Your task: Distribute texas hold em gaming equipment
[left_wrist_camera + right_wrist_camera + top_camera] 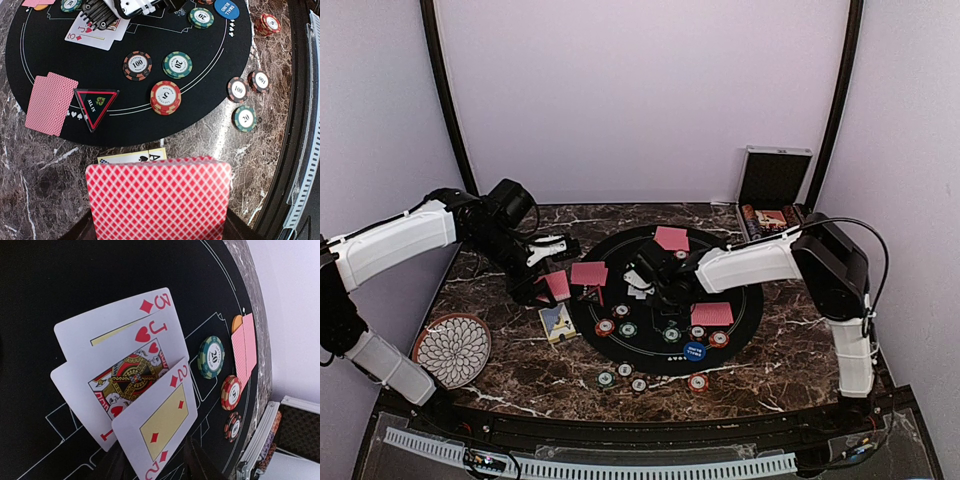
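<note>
On black round mat, mid-table: three face-up cards, fanned: three of diamonds, jack of hearts, two of diamonds. My right gripper over them, fingers parted, two of diamonds lying between; whether they touch it, cannot tell. Left of mat: my left gripper clamped on red-backed deck, above marble. Face-down cards at mat's far edge, more at right and left. Chips on mat's near half; blue disc at near rim.
</note>
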Robot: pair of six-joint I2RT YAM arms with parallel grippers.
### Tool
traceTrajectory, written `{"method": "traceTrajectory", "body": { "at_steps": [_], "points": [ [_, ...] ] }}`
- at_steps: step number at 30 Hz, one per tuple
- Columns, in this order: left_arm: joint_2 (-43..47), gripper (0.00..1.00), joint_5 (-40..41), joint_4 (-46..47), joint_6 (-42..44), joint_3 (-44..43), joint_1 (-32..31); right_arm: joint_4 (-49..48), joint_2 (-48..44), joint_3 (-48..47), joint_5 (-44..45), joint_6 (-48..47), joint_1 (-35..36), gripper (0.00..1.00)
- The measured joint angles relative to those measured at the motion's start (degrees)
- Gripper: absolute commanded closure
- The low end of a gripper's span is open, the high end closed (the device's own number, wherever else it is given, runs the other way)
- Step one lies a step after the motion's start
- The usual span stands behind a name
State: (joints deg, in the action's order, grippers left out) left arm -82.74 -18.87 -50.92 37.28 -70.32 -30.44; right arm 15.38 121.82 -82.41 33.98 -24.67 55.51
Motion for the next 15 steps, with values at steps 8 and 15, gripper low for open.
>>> {"method": "traceTrajectory", "body": {
  "at_steps": [8, 15],
  "points": [
    [0.0, 1.0, 0.04, 0.0, 0.0, 0.0, 0.04, 1.64, -3.5, 0.15, -2.12, 2.23, 0.0, 0.4],
    [0.02, 1.0, 0.02, 0.0, 0.0, 0.0, 0.04, 3.28, -5.97, 0.26, -4.72, 4.52, -0.26, 0.35]
  ]
}}
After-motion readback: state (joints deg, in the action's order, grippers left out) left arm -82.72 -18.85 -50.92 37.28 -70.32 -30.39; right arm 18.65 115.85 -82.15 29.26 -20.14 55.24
